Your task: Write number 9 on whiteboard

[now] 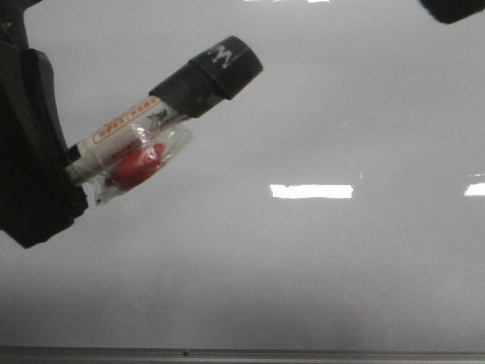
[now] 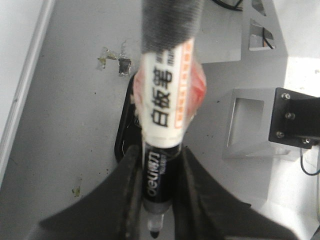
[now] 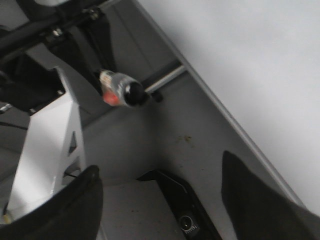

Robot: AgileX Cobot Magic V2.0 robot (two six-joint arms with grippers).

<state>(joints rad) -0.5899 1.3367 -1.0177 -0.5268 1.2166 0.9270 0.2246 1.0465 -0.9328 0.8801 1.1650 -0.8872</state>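
Note:
The whiteboard (image 1: pixel 318 114) fills the front view, with a thin grey rail (image 1: pixel 242 353) along its bottom edge. No number 9 or other marker line shows on it. My left gripper (image 1: pixel 72 171) at the left is shut on a whiteboard marker (image 1: pixel 151 114), which slants up to the right in front of the board. Its thick black end (image 1: pixel 220 70) points away from the gripper. In the left wrist view the gripper (image 2: pixel 160 155) clamps the marker's black barrel (image 2: pixel 159 172), with the tip (image 2: pixel 154 232) down between the fingers. My right gripper (image 3: pixel 165 205) is open and empty beside the board's edge (image 3: pixel 220 107).
Bright rectangular light reflections (image 1: pixel 311 191) lie on the board. A dark part (image 1: pixel 455 7) sits at the front view's top right. White metal brackets (image 2: pixel 250 125) (image 3: pixel 50 145) and a black camera mount (image 3: pixel 187 220) sit on the grey base below the board.

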